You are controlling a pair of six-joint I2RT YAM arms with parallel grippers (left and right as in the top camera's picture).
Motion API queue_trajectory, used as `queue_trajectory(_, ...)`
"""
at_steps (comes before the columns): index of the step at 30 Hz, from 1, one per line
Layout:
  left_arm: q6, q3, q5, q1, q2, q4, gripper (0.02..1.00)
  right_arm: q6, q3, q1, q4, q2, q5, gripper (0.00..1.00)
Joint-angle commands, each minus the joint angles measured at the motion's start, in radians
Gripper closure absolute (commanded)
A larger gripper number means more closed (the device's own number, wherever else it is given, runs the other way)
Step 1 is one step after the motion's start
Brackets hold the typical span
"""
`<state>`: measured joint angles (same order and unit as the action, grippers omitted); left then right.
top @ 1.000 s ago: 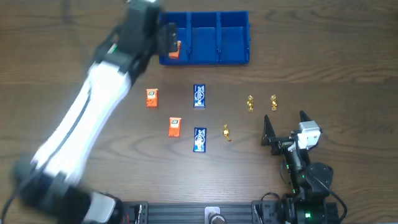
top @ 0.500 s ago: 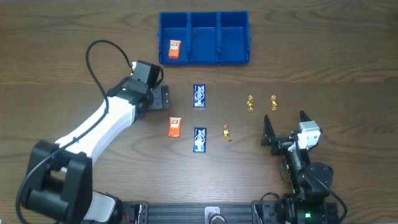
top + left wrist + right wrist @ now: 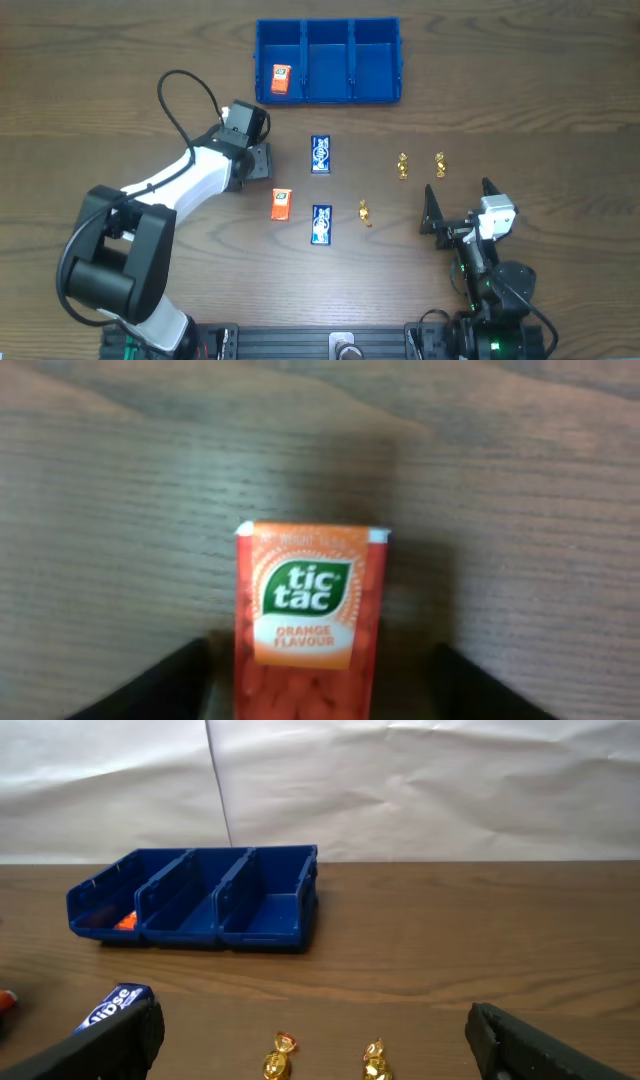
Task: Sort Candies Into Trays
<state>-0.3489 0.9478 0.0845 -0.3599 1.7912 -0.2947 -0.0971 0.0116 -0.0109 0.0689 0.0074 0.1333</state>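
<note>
Left end effector (image 3: 320,652) is spread wide, fingers (image 3: 160,685) on either side of an orange box (image 3: 305,610) lying flat on the worktop (image 3: 520,510), nothing pinched yet. A second ago this arm was up over the blue tray (image 3: 328,98). Half a second ago it had swung back down towards the loose candies, and now it sits low over this box. So one drop looks finished, with the binned orange box (image 3: 281,79) in the tray's left compartment, and a second pick is lining up. My read: close and lift comes next.

From above, the left end effector (image 3: 258,160) covers its target completely, and it's the left wrist camera that shows the box centred between the fingers, long side running along them.

Further out, untouched through all this: the other loose orange box (image 3: 282,204), two blue boxes (image 3: 321,155) (image 3: 321,225) and three gold candies (image 3: 403,166) (image 3: 440,164) (image 3: 365,212).

Right end effector (image 3: 460,200) is parked near its base, fingers apart, holding nothing. Its camera views the tray (image 3: 270,905) side-on, showing the depth of the walls and a sliver of orange (image 3: 125,923) low in the end compartment, and the other two compartments look empty from there
</note>
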Motion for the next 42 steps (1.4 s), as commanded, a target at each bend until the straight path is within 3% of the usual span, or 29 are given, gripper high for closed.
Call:
queue_trajectory(1,-0.011,0.005,-0.001,0.007,0.026,-0.002,0.564,0.009,-0.004,-0.007,0.002,-0.005,-0.009,0.003)
queue_trajectory(5,-0.015,0.014,-0.001,0.007,0.024,-0.005,0.717,0.009,-0.004,-0.007,0.002,-0.005,-0.009,0.003)
queue_trajectory(10,-0.028,0.098,0.003,-0.022,-0.101,-0.068,0.733,0.009,-0.004,-0.007,0.002,-0.005,-0.009,0.003)
queue_trajectory(13,-0.059,0.297,0.123,-0.081,-0.185,-0.209,0.737,0.009,-0.004,-0.007,0.002,-0.005,-0.009,0.003)
queue_trajectory(16,-0.011,0.622,0.135,-0.085,-0.075,-0.329,0.744,0.009,-0.004,-0.007,0.002,-0.005,-0.009,0.003)
queue_trajectory(20,0.005,0.941,0.092,-0.052,0.135,-0.471,0.722,0.009,-0.004,-0.007,0.002,-0.005,-0.009,0.003)
queue_trajectory(24,0.005,1.128,-0.017,-0.006,0.334,-0.555,0.730,0.009,-0.004,-0.007,0.002,-0.005,-0.009,0.001)
queue_trajectory(39,0.058,1.136,-0.042,0.005,0.460,-0.498,0.706,0.009,-0.004,-0.007,0.002,-0.005,-0.009,0.003)
queue_trajectory(41,0.059,1.136,-0.041,0.005,0.460,-0.491,0.617,0.009,-0.004,-0.007,0.002,-0.005,-0.009,0.003)
queue_trajectory(42,0.066,1.136,-0.041,0.005,0.460,-0.482,0.511,0.009,-0.004,-0.007,0.002,-0.005,-0.009,0.003)
